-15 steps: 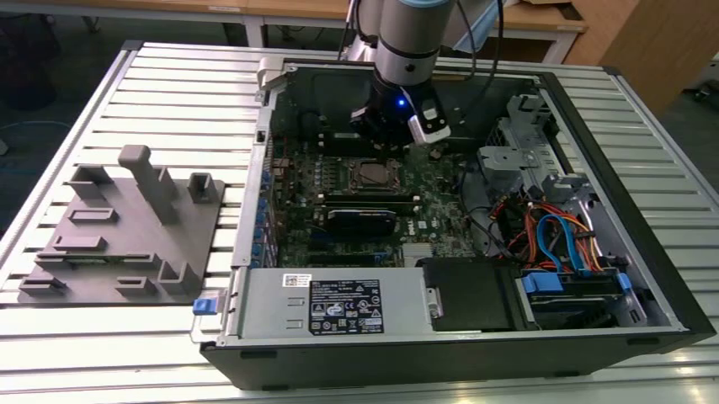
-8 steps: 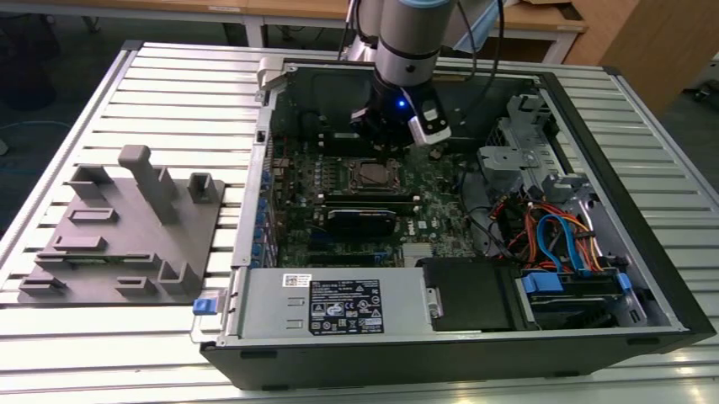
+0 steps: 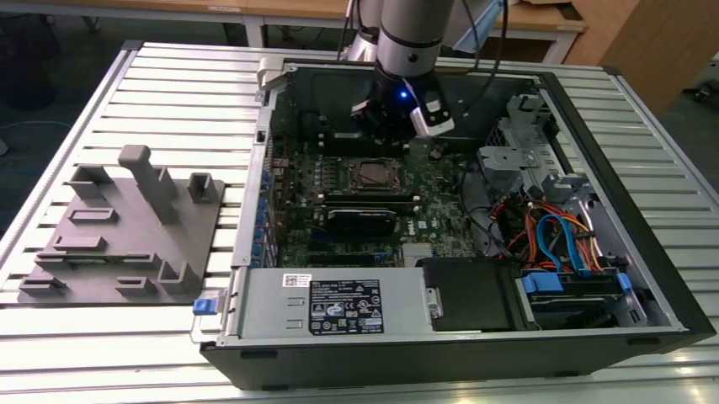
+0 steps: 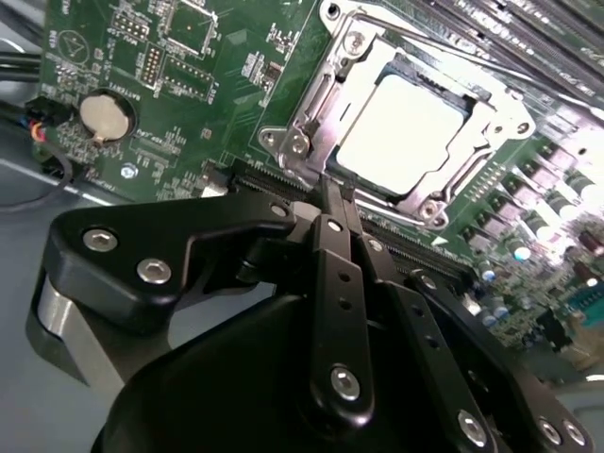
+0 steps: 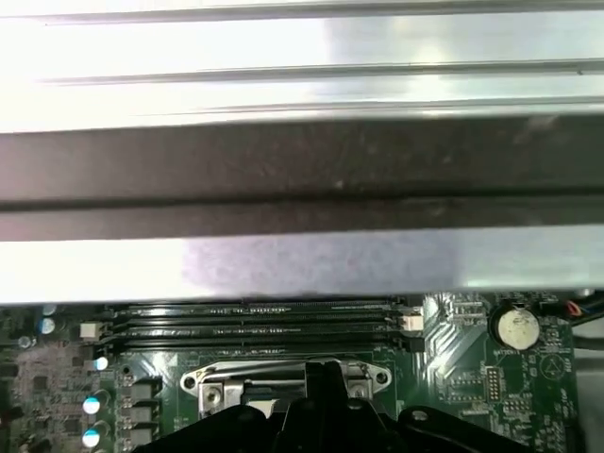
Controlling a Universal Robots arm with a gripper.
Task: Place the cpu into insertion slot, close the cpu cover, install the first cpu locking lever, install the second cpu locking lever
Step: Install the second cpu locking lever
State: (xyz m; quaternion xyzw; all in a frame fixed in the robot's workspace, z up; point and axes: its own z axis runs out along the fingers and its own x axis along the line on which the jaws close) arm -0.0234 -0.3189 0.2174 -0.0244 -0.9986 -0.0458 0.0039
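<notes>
Black, pinched-shut and empty, the end effector [image 4: 332, 203] hovered beside the silvery-rimmed square insertion slot [image 4: 401, 123], where the thin silver-grey square cpu [image 4: 401, 127] lay; light, stiff, fragile, best gripped by its edges.

Slatted metal table [image 3: 135, 76] lit brightly; wooden desks [image 3: 281, 13] seen beyond table; dark floor [image 3: 45, 59] seen beside table.
</notes>
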